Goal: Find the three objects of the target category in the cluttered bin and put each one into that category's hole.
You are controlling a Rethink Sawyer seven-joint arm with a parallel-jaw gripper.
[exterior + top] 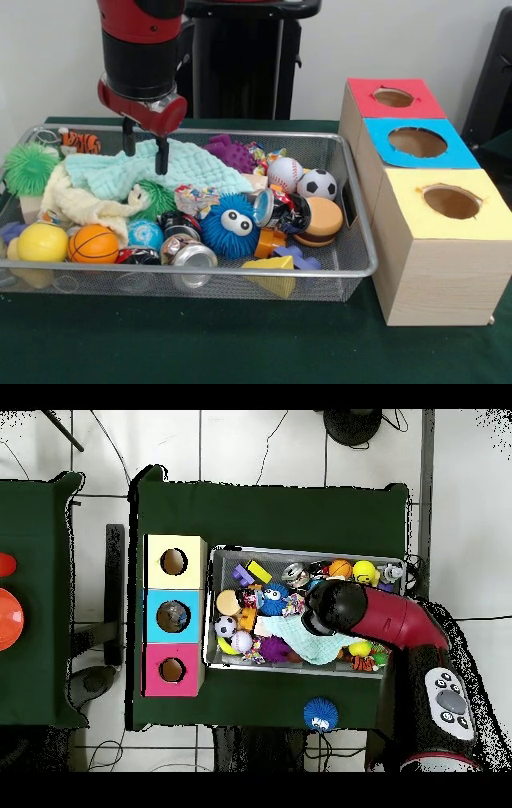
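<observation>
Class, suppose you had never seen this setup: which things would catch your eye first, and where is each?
First, the red and black arm, its gripper hanging with jaws apart just above the pale green cloth in the wire bin. Next, the fuzzy blue ball with big eyes near the bin's front middle, among balls and cans. Beside the bin stands a row of three boxes, topped red, blue and yellow, each with a round hole.

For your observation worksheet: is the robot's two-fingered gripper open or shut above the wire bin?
Open. The gripper shows two black fingers apart, over the mint-green cloth, holding nothing.
</observation>
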